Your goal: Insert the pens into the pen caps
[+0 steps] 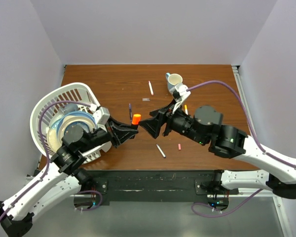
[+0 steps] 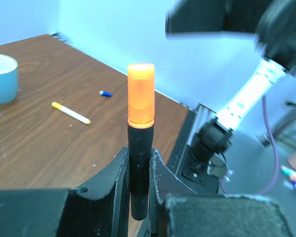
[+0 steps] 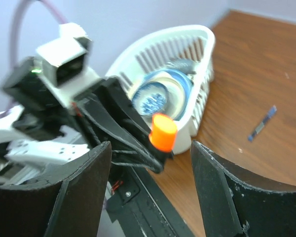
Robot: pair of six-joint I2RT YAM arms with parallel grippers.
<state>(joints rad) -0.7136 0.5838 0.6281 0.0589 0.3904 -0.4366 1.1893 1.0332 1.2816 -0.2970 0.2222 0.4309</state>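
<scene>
My left gripper (image 1: 132, 128) (image 2: 139, 170) is shut on the black highlighter (image 2: 139, 148), which stands upright between its jaws. An orange cap (image 1: 136, 119) (image 2: 140, 94) (image 3: 163, 132) sits on its top end. My right gripper (image 1: 150, 126) (image 3: 150, 148) faces it from the right, jaws open wide and holding nothing, with the orange cap showing between them a little beyond the fingertips. On the table lie a white pen (image 1: 151, 88), a dark purple pen (image 1: 130, 109) (image 3: 262, 123), another white pen (image 1: 161, 150), a pink cap (image 1: 179, 146) and a blue cap (image 2: 105, 94).
A white basket (image 1: 49, 106) (image 3: 187, 44) holding plates stands at the left. A mug (image 1: 174, 80) (image 2: 2, 78) sits at the back, right of centre. A white pen with yellow ends (image 2: 70, 112) lies near the mug. The table's near edge runs well below both grippers.
</scene>
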